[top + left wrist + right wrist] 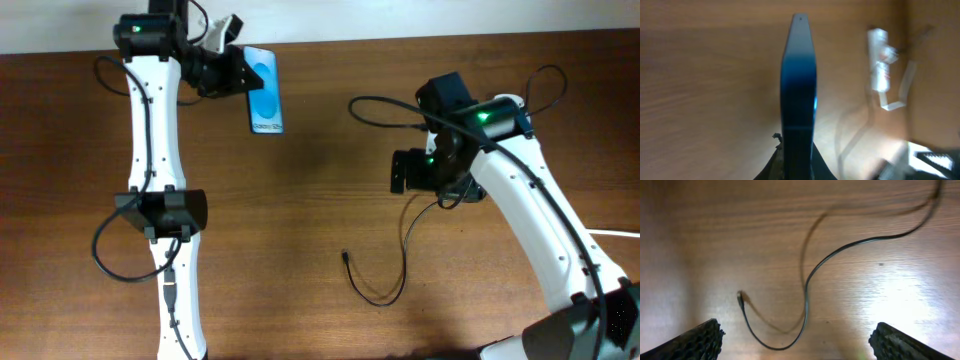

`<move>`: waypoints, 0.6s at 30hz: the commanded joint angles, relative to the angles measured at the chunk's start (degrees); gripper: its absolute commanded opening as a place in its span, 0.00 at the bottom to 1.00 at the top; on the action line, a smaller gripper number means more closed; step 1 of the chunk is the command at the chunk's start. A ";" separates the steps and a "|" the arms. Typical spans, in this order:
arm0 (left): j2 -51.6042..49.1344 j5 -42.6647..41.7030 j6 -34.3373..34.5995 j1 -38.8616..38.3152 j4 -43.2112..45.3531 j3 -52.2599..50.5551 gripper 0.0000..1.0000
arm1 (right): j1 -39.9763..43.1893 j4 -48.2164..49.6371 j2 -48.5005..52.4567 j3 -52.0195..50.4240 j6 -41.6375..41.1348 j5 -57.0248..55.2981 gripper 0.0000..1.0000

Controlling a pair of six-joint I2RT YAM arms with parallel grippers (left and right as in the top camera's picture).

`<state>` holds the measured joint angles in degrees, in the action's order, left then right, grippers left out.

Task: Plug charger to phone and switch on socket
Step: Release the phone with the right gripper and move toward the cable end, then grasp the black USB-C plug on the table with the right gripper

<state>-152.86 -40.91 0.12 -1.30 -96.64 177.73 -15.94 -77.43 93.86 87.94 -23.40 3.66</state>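
Because the phone's free end must be reachable for plugging, the left claw (797,162) pinches the phone (799,90) by one end, left of centre over the back of the tabletop (300,200). The phone is lifted clear of the tabletop. The socket (879,65) appears blurred well off to its right. The right claw (800,342) is spread wide and empty, hovering over the charger (807,280). The plug tip (739,296) lies loose on the wood ahead of the fingers, well apart from the phone. This stance probably prepares a grasp close behind the tip.
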 commanded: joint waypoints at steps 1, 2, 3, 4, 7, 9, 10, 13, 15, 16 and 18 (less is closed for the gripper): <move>2.03 8.26 3.78 0.79 -0.09 2.21 0.00 | -0.70 2.99 0.63 -6.27 3.26 7.30 0.98; 2.03 7.37 3.78 0.79 -0.09 2.14 0.00 | -1.29 5.29 0.63 -8.92 3.26 9.79 0.99; 2.08 7.34 3.74 0.79 0.20 2.14 0.00 | -1.79 7.28 0.66 -10.69 3.21 11.37 0.98; 2.34 7.48 3.72 0.79 0.26 2.14 0.00 | -2.56 9.05 0.66 -12.24 3.19 12.55 0.98; 5.11 7.80 3.26 1.29 -0.09 2.14 0.00 | -5.57 14.78 0.66 -16.87 1.51 12.85 0.98; 8.70 10.49 3.32 1.62 -0.09 2.14 0.00 | -7.82 16.46 0.70 -18.21 0.11 12.87 0.99; 10.19 12.09 3.32 1.55 -0.11 2.14 0.00 | -8.57 16.63 0.70 -18.32 -0.42 12.87 0.99; 14.62 11.54 3.58 1.84 -0.11 2.10 0.00 | -11.80 17.92 0.79 -19.58 -1.11 12.61 0.99; 17.09 10.84 3.54 2.27 -0.11 1.33 0.00 | -12.83 18.75 1.22 -20.96 -4.98 10.84 0.93; 18.49 9.90 3.54 2.21 -0.11 -0.48 0.00 | -12.87 19.50 1.84 -21.22 -5.62 10.49 0.93; 20.35 9.86 3.54 1.84 -0.11 -6.71 0.00 | -12.87 20.55 2.91 -21.22 -5.62 10.51 0.94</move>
<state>-134.89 -29.43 3.05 0.47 -97.01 176.00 -28.60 -57.14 95.64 67.31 -27.92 15.03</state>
